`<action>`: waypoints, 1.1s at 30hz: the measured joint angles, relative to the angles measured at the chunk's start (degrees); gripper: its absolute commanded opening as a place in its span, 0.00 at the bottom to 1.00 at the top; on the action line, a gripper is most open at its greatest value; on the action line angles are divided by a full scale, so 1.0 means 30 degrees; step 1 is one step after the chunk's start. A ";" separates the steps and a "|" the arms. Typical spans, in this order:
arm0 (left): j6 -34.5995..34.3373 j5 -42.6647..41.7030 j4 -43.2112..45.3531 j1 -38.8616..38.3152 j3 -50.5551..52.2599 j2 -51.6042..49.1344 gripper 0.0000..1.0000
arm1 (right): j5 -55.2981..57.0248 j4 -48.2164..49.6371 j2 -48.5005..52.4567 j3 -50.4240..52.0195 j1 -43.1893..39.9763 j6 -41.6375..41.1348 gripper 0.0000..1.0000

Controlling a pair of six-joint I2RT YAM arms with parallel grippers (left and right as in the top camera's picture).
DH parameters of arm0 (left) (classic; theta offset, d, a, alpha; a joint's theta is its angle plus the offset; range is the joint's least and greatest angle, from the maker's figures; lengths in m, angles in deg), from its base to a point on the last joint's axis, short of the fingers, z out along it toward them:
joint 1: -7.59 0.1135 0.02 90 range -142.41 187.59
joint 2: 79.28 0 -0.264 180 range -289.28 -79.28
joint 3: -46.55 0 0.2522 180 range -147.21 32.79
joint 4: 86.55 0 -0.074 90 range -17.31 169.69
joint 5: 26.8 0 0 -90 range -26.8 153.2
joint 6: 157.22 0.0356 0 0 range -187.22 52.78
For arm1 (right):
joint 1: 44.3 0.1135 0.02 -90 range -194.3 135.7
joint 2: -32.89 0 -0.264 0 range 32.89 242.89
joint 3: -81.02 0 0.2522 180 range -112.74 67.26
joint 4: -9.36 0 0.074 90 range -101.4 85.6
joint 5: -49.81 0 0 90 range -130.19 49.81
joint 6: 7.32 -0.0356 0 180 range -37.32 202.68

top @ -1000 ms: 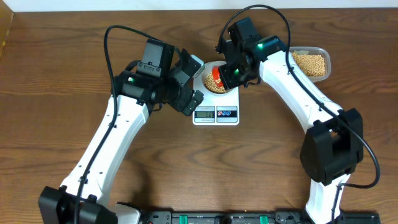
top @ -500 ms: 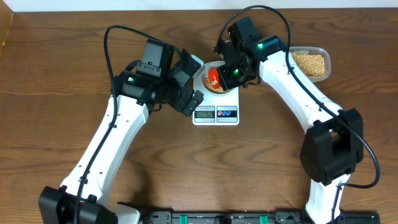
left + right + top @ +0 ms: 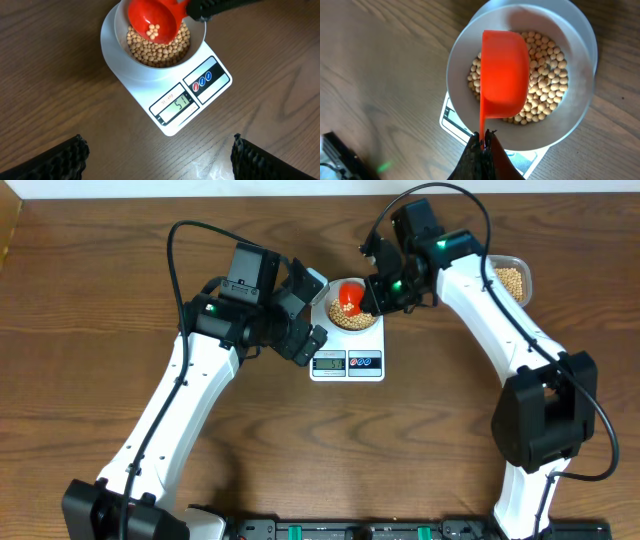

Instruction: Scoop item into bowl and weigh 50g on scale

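A small white bowl (image 3: pixel 329 306) (image 3: pixel 118 31) (image 3: pixel 461 55) stands on the white scale (image 3: pixel 377 340) (image 3: pixel 145 86) (image 3: pixel 451 118). It holds a layer of tan beans (image 3: pixel 351 321) (image 3: pixel 161 50) (image 3: pixel 546 86). The scale's display reads 51. A red scoop (image 3: pixel 349 295) (image 3: pixel 152 19) (image 3: pixel 505 70) hovers over the bowl with its cup facing up and a few beans (image 3: pixel 153 32) inside. My right gripper (image 3: pixel 374 297) (image 3: pixel 484 137) is shut on the scoop's thin handle. My left gripper (image 3: pixel 317 311) (image 3: pixel 157 146) hangs wide open just left of the scale, holding nothing.
A clear plastic tub (image 3: pixel 526 280) with more beans stands at the back right, partly behind the right arm. Both arms lean in over the wooden table (image 3: pixel 420 440) from the front edge.
The right arm has turned its gripper a little, and the scoop is still at the bowl. The left arm has not moved.
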 measured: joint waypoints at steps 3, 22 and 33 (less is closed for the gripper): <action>0.0000 0.0000 0.0000 0.0000 0.0000 0.0000 0.93 | -0.0495 0.0066 0.0000 0.0000 -0.0277 -0.0073 0.01; 0.0000 0.0000 0.0000 0.0000 0.0000 0.0000 0.93 | -0.1056 0.0102 0.0000 0.0000 -0.0554 -0.0211 0.01; 0.0000 0.0000 0.0000 0.0000 0.0000 0.0000 0.93 | 0.1180 0.0095 0.0000 0.0000 -0.0554 -0.0211 0.01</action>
